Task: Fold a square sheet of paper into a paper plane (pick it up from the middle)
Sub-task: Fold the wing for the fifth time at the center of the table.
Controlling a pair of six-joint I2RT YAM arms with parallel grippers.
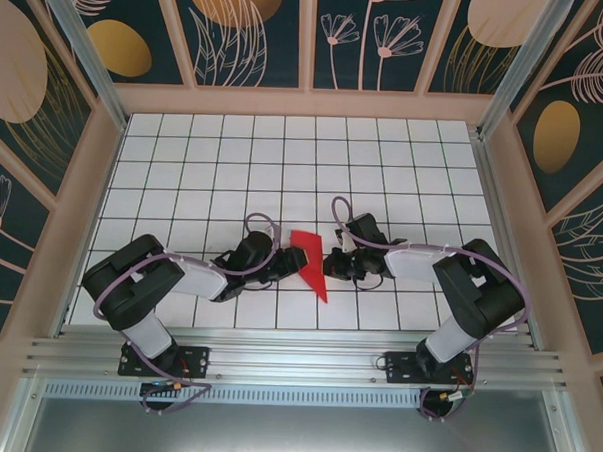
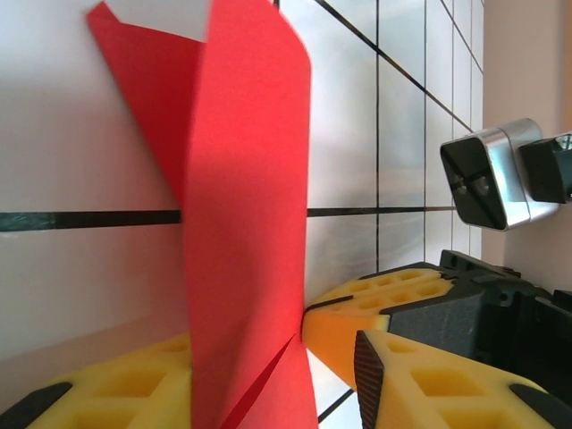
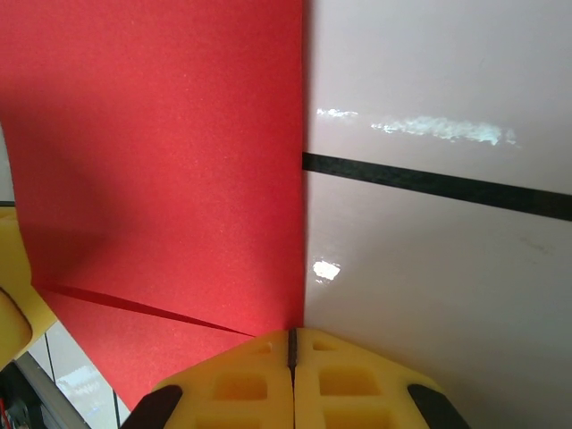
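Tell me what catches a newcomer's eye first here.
The bright red sheet of paper, already folded to a point, lies midway across the white grid table, toward its near edge. The left tool stands open around a raised flap, and the right tool is shut at the paper's edge.

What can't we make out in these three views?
- Top external: the red paper is too small to read its creases. The left gripper and right gripper crowd its sides.
- Left wrist: the paper's lower end is cut off by the bottom frame edge.
- Right wrist: can't tell if the shut right gripper actually pinches the paper. Its fingertips hide the contact.
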